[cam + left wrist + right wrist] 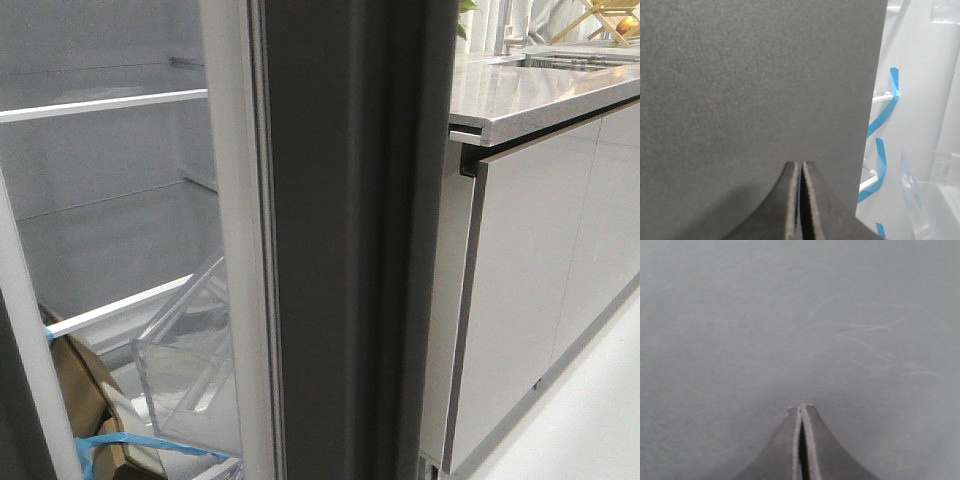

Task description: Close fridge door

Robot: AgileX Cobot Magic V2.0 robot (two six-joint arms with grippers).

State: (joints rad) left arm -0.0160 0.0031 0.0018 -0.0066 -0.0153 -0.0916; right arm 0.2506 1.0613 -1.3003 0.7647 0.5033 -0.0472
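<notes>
The fridge door [350, 250] stands open, edge-on in the middle of the front view. It shows its matte dark grey edge, with the white gasket strip [262, 250] on its left side. Neither gripper shows in the front view. In the left wrist view my left gripper [801, 165] is shut and empty, its tips right at the door's dark grey face [755, 75]. In the right wrist view my right gripper [801, 407] is shut and empty, its tips at a plain light grey surface [790, 315] that fills the view; I cannot tell what it is.
The open fridge interior at left has white shelves [100, 105], a tilted clear plastic bin [190, 350] and a brown bag [80, 390] with blue tape. To the right of the door are a grey countertop [540, 90], glossy light-grey cabinet fronts [530, 270] and pale floor [590, 420].
</notes>
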